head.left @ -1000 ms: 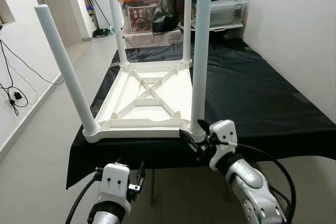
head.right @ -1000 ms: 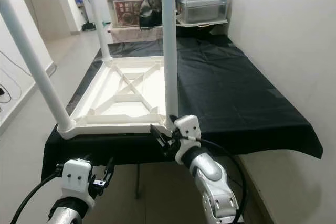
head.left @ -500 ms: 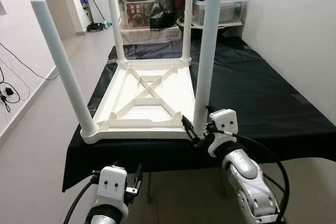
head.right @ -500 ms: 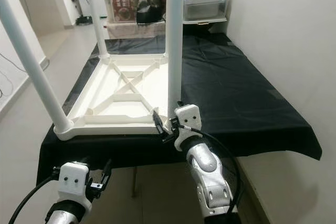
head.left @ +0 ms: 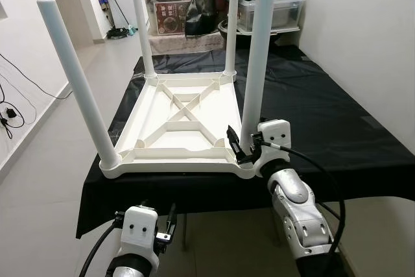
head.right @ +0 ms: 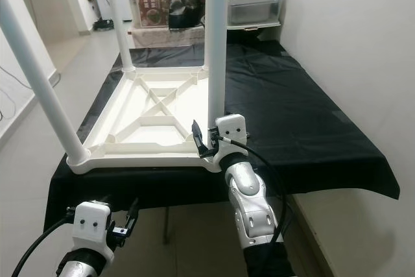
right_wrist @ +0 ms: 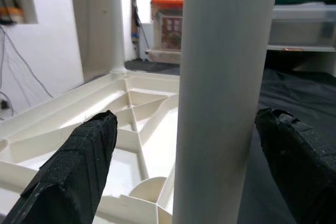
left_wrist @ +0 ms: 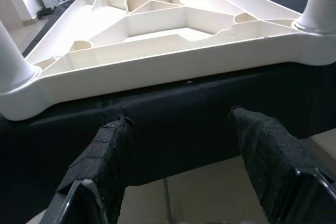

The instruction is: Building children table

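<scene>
While the white children's table (head.left: 178, 121) is lying upside down, legs pointing up, the right gripper (right_wrist: 191, 145) is straddling its near-right leg (head.left: 255, 63) with fingers apart; the left gripper (left_wrist: 181, 156) is hanging open below.

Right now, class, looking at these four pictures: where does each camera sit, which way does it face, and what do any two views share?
Left eye: on the head, facing forward and down at the upturned white table; both arms show.
Right eye: beside it, same scene.
Left wrist: low on the left claw, fingers open, looking forward and down at the table's edge.
Right wrist: on the right claw, fingers open either side of the near right leg.
Shared: both wrist views show the ribbed underside.
</scene>
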Tool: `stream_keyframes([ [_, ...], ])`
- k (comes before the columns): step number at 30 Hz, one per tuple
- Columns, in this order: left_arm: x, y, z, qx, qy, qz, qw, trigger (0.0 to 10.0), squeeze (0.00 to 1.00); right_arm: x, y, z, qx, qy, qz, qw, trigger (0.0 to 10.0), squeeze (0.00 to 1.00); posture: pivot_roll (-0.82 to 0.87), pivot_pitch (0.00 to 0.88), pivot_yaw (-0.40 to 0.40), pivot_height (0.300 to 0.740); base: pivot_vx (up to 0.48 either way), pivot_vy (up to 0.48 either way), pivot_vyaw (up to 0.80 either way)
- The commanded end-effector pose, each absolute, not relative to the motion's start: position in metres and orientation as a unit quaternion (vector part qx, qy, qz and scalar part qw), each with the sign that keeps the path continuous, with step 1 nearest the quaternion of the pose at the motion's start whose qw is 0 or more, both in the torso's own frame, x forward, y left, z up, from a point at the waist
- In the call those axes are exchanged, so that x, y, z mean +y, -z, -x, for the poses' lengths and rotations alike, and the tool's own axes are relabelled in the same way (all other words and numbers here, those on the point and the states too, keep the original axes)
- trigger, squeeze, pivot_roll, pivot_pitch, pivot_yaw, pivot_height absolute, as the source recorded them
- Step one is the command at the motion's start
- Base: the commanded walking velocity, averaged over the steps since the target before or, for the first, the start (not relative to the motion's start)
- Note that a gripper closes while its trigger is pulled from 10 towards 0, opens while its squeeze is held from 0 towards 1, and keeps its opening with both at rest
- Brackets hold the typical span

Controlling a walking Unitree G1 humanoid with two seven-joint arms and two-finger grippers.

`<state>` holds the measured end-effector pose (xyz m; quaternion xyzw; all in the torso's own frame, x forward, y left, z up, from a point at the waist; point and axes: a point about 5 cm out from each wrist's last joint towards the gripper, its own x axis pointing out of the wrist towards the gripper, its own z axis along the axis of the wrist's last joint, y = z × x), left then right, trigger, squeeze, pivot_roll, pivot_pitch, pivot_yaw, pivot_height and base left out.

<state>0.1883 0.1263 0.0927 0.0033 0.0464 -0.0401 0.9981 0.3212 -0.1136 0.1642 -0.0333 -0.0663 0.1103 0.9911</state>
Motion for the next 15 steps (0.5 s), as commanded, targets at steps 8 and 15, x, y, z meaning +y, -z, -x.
stream_keyframes([
  [8, 0.126, -0.096, -0.187, 0.046, 0.040, 0.000, 0.998, 10.0, 0.00, -0.103, -0.162, -0.335, -0.010, -0.070, 0.048, 0.996, 10.0, 0.00, 0.00, 0.000, 0.010, 0.740, 0.000, 0.000, 0.00],
  [15, 0.124, -0.096, -0.187, 0.047, 0.041, 0.001, 0.998, 10.0, 0.00, -0.097, -0.163, -0.340, 0.009, -0.054, 0.055, 0.997, 10.0, 0.00, 0.01, 0.000, 0.009, 0.740, 0.000, 0.000, 0.00],
])
